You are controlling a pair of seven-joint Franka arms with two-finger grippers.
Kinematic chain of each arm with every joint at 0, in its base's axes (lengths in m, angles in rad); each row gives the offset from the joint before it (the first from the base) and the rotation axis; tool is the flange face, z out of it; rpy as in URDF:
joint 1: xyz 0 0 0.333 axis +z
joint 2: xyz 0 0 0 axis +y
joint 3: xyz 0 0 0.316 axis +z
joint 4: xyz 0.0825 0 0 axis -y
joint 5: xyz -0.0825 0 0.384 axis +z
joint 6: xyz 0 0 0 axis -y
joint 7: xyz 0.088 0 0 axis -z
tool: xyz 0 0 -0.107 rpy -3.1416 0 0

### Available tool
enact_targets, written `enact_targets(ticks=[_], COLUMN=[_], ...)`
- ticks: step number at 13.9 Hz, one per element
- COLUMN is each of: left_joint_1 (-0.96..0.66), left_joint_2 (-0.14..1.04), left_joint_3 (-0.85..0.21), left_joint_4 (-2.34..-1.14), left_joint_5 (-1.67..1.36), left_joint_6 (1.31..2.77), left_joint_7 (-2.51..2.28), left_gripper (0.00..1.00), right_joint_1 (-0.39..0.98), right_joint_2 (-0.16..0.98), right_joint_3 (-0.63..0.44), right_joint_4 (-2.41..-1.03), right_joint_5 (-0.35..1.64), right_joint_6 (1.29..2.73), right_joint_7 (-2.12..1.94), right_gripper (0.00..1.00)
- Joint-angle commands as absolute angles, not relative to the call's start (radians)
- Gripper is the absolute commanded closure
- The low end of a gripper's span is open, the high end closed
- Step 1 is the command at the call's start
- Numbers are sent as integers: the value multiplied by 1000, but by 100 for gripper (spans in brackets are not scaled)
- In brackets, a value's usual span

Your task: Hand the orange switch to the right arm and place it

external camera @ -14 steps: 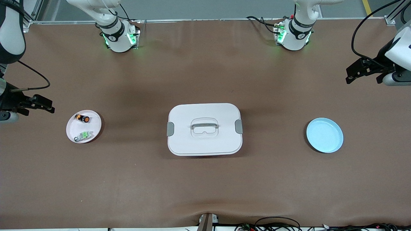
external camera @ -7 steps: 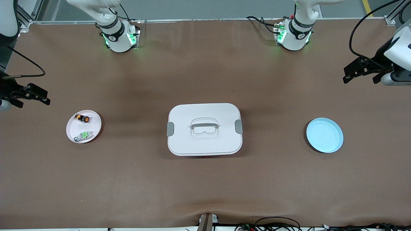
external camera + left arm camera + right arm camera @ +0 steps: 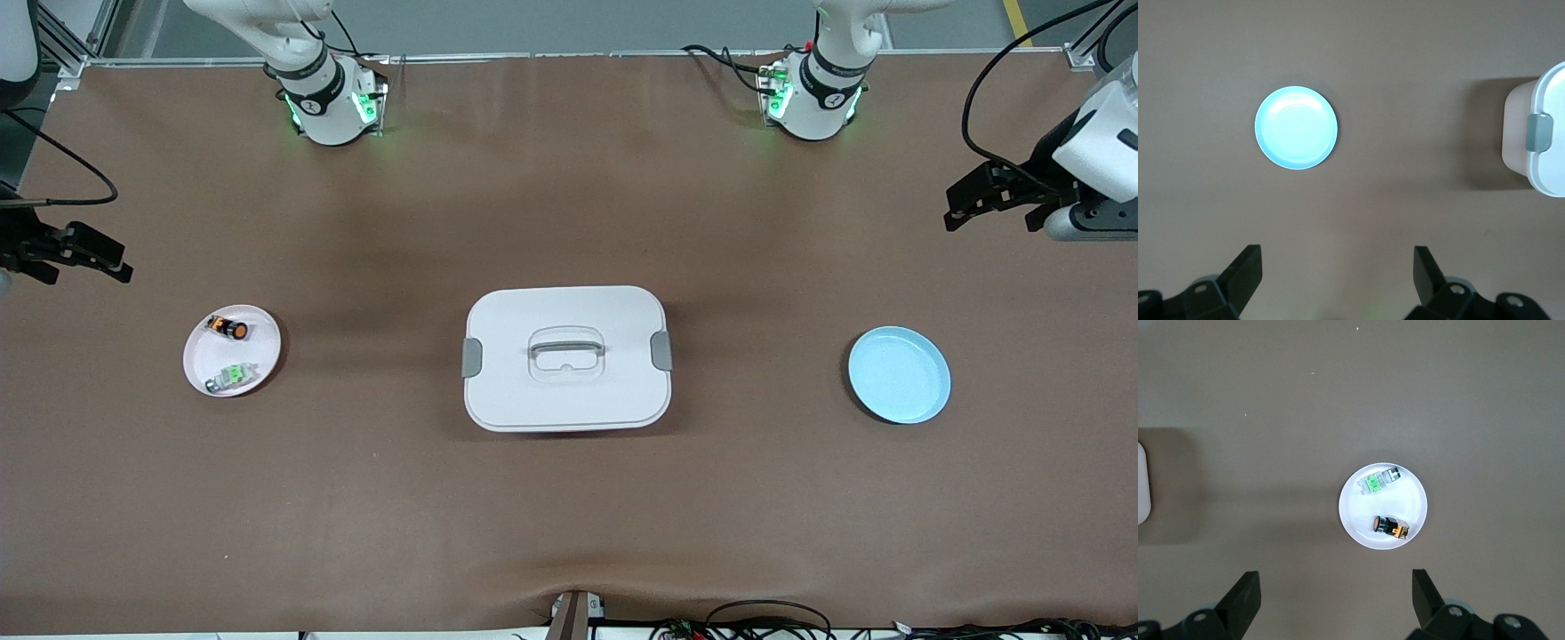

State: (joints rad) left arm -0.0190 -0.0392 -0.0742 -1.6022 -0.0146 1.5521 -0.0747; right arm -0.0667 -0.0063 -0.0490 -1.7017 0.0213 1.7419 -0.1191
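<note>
The orange switch lies on its side on a small white plate toward the right arm's end of the table. It also shows in the right wrist view on that plate. My right gripper hangs open and empty high over the table edge beside the plate, and its own view shows the jaws wide apart. My left gripper hangs open and empty high over the left arm's end of the table, as its own view shows too.
A green-and-grey switch shares the white plate, nearer to the front camera than the orange one. A white lidded box with a handle stands mid-table. An empty light blue plate lies toward the left arm's end.
My right gripper has moved away from the white plate toward the robots' side and the table edge. My left gripper has shifted slightly inward. The switches and plates have not moved.
</note>
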Motion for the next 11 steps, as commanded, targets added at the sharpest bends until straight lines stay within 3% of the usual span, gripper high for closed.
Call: enact_targets(ticks=[1, 11], left_joint_1=[-8, -3], left_joint_2=[-66, -66], left_joint_3=[-90, -91], left_joint_4=[-1626, -1626], left_joint_5=[-26, -23], left_joint_6=[1543, 1542], left_joint_7=[-51, -51], left_gripper=[0, 0], right_joint_1=[-67, -71], right_joint_2=[-21, -11], right_joint_3=[-49, -51], right_joint_4=[-1675, -1617], right_joint_5=[31, 26], right_joint_6=[1730, 1735], right_joint_7=[-103, -112], right_gripper=[0, 0])
